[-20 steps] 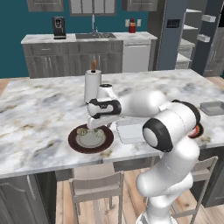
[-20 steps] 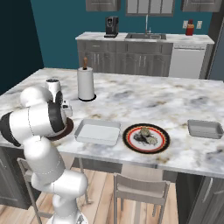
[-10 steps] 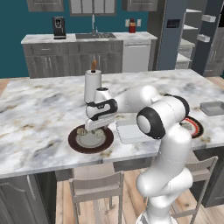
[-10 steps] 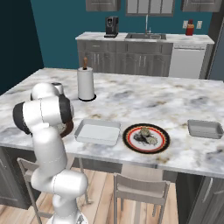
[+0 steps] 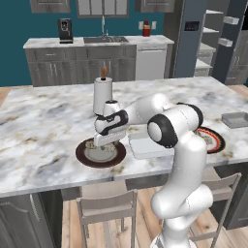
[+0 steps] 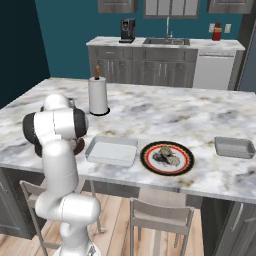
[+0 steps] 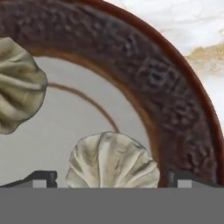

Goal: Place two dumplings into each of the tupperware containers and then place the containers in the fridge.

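The arm folds back and reaches down to the dark-rimmed plate (image 5: 100,153) on the island. Its gripper (image 7: 111,178) stands wide apart, straddling one dumpling (image 7: 113,161) on the plate; another dumpling (image 7: 17,85) lies nearby.

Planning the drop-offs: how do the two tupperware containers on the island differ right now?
The near tupperware container sits between the two plates, close to the arm; the far tupperware container lies apart near the island's end. The near one looks larger and paler, the far one smaller and greyer. Both are shallow rectangular trays, with no dumplings visible inside.
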### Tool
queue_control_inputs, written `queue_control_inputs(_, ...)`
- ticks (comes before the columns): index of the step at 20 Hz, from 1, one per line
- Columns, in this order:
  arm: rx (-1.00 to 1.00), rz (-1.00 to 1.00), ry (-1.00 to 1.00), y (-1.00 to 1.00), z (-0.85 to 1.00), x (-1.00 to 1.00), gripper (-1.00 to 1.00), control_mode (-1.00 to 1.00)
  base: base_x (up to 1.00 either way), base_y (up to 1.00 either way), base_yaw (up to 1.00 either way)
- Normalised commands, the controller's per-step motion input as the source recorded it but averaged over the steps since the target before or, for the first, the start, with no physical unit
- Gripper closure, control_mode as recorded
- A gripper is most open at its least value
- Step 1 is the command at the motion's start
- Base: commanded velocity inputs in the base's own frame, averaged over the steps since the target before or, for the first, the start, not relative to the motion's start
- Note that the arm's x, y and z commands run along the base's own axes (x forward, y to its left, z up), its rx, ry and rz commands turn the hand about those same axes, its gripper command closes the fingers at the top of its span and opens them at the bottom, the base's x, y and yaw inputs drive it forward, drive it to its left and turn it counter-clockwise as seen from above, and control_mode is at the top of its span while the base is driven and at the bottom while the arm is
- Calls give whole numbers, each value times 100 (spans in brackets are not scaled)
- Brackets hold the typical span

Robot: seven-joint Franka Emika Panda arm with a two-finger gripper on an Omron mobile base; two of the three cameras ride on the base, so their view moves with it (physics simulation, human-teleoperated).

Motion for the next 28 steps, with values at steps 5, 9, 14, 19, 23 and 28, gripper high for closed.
queue_control_inputs(5,0,0,0,0,-12,0,-100,-100,0,0,0)
queue_control_inputs(9,0,0,0,0,-21,0,-100,-100,0,0,0)
queue_control_inputs(14,0,0,0,0,-11,0,100,-100,0,0,0)
queue_control_inputs(19,0,0,0,-6,0,0,100,-100,0,0,0)
queue_control_inputs(23,0,-2,1,-19,62,3,100,-100,0,0,0)
queue_control_inputs(28,0,-11,4,-57,83,-33,100,-100,0,0,0)
